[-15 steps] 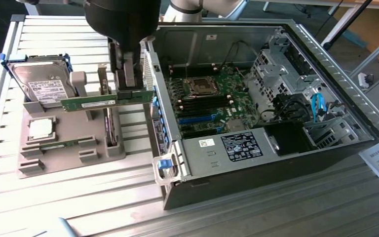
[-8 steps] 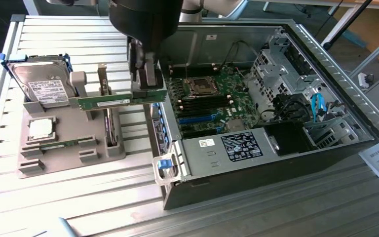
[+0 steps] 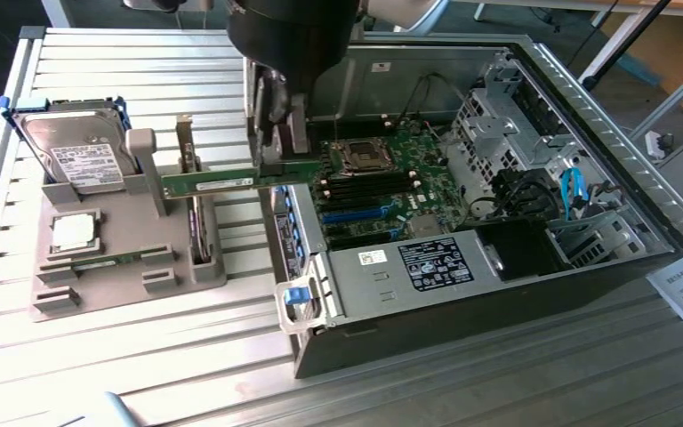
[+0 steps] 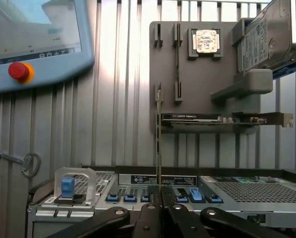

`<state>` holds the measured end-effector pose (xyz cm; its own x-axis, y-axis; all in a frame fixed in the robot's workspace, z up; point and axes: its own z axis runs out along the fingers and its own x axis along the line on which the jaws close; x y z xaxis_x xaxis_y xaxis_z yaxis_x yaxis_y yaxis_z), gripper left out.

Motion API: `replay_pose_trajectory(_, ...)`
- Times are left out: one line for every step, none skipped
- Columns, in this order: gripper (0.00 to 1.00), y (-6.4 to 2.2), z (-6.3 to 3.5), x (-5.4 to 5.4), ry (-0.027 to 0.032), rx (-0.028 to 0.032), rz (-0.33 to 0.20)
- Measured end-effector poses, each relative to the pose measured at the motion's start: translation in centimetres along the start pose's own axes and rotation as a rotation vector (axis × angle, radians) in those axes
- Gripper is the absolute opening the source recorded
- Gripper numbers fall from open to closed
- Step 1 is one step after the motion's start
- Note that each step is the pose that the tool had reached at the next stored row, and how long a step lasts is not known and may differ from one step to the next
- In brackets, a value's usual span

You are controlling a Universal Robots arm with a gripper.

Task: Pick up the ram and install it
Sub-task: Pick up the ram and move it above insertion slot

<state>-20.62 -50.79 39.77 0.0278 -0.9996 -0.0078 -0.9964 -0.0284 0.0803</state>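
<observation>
The hand (image 3: pixel 277 169) is clenching one green ram (image 3: pixel 209 183) by its end and holding it level in the air. The stick is jutting away from the hand over the grey holder (image 3: pixel 116 276), where one hard drive (image 3: pixel 81 156) and one processor chip (image 3: pixel 72 231) are sitting. One open computer case (image 3: pixel 461 329) is lying just beneath the hand on the slatted surface (image 3: pixel 116 356).

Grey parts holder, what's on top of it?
A hard drive propped up, a processor chip lying flat, a card on edge. The ram in the end effector hides part of the holder.
</observation>
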Motion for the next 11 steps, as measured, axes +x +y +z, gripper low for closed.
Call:
replay_pose_trajectory(0.12, -0.27, -0.02, 0.0, 0.0000, -0.0003, 0.000)
replay_pose_trajectory(0.12, -0.47, -0.04, 0.0, 0.0000, -0.0006, 0.000)
replay_pose_trajectory(0.12, -0.69, -0.06, 0.1, 0.0001, -0.0009, 0.000)
replay_pose_trajectory(0.12, -1.00, -0.08, 0.1, 0.0000, -0.0013, 0.000)
replay_pose_trajectory(0.12, -1.26, -0.11, 0.1, 0.0001, -0.0016, 0.000)
replay_pose_trajectory(0.12, -1.55, -0.13, 0.2, 0.0001, -0.0021, 0.000)
replay_pose_trajectory(0.12, -1.84, -0.15, 0.2, 0.0000, -0.0025, 0.000)
replay_pose_trajectory(0.12, -2.07, -0.17, 0.2, 0.0000, -0.0027, 0.000)
replay_pose_trajectory(0.12, -2.46, -0.20, 0.3, 0.0000, -0.0033, 0.000)
replay_pose_trajectory(0.12, -2.79, -0.23, 0.3, 0.0000, -0.0037, 0.000)
replay_pose_trajectory(0.12, -3.05, -0.25, 0.3, -0.0001, -0.0040, 0.000)
